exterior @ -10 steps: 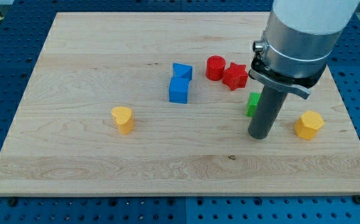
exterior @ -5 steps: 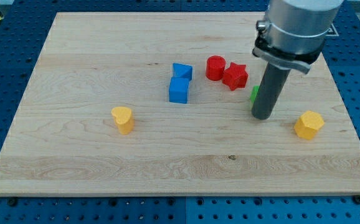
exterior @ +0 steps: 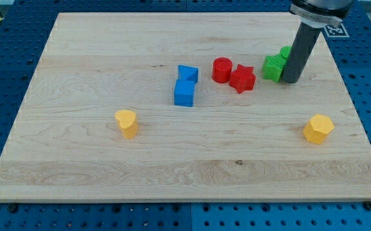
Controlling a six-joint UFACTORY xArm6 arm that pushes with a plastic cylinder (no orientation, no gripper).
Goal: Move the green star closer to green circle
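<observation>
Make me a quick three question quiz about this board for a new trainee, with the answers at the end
1. True or false: my tip is beside the yellow blocks.
2. Which block lies right of the red cylinder? A) red star B) blue cube C) yellow heart
3. Fill in: the rod partly hides the second ____ block, behind the green block.

Key: 1 false, it is at the green blocks; 2 A; 3 green.

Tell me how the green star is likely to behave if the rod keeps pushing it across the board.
The green star looks like a low, rigid block sitting flat, so it should slide rather than tip or roll. My tip sits at its right edge, so an off-centre push may spin it. The wooden board looks smooth, so it probably slides easily.
</observation>
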